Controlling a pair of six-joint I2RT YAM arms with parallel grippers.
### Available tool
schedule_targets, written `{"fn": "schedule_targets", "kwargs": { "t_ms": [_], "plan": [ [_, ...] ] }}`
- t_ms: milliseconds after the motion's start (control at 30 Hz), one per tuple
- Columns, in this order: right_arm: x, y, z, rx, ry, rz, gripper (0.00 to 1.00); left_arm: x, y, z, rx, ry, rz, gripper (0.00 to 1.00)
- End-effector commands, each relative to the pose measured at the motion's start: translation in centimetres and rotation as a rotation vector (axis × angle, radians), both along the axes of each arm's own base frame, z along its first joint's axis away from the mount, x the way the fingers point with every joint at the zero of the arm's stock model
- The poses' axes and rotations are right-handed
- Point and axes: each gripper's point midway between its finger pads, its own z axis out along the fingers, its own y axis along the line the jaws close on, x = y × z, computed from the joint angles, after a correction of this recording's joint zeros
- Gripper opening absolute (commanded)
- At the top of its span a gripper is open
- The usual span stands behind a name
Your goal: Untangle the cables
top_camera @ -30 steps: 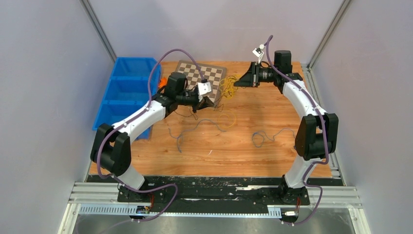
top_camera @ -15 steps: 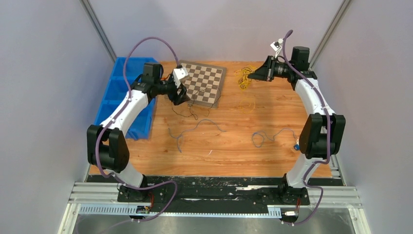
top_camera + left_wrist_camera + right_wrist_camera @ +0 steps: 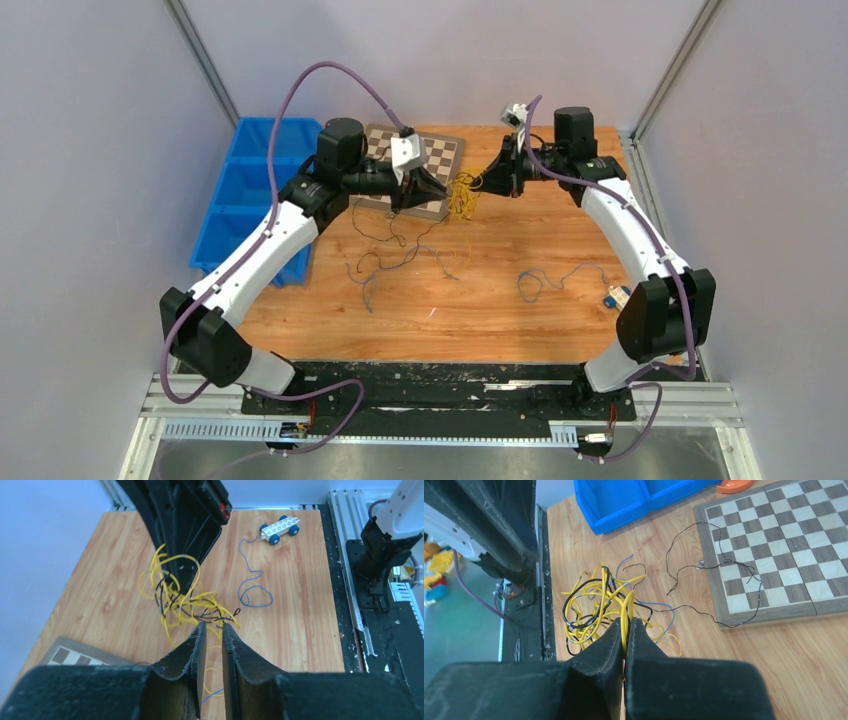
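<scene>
Right pincer (image 3: pixel 626 623) is clenched on yellow strands of the cables (image 3: pixel 596 602), a yellow, black and blue wad hanging from it just off the right edge of the chessboard (image 3: pixel 774 555). Left pincer (image 3: pixel 213 628) faces the wad from the chessboard side, jaws slightly parted, gripping nothing. A black wire (image 3: pixel 701 565) trails across the chessboard. A loose blue wire (image 3: pixel 540 283) lies on the desk (image 3: pixel 480 320), well to the chessboard's near right.

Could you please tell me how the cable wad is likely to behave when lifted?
The wad probably sags floppily: its thin wires loop loosely. Likely very light: the right gripper holds it by yellow strands alone. Interlaced strands may drag along together.
</scene>
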Motion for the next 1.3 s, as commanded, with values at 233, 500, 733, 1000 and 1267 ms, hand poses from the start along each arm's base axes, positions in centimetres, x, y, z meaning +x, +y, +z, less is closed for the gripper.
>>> {"fn": "schedule_targets", "kwargs": {
  "t_ms": [233,500,733,1000,1267],
  "plan": [
    [-4.4,2.3,0.6,-0.123,-0.291,0.103,0.00,-2.7,0.0,1.0,-0.022,-0.207,-0.028,0.22],
    [-4.9,2.9,0.4,-0.146,-0.305,0.113,0.00,-2.4,0.2,-0.6,-0.008,-0.091,0.026,0.26],
    [-5.6,3.3,0.5,-0.147,-0.307,0.133,0.00,-1.4,0.0,-0.9,-0.001,-0.055,0.063,0.31],
    [-5.7,3.6,0.5,-0.148,-0.306,0.140,0.00,-1.2,-0.3,-1.5,0.007,-0.029,0.057,0.33],
    [-5.9,3.6,0.4,-0.148,-0.297,0.144,0.00,-0.9,-0.3,-2.1,0.020,-0.016,0.065,0.19]
  ]
}}
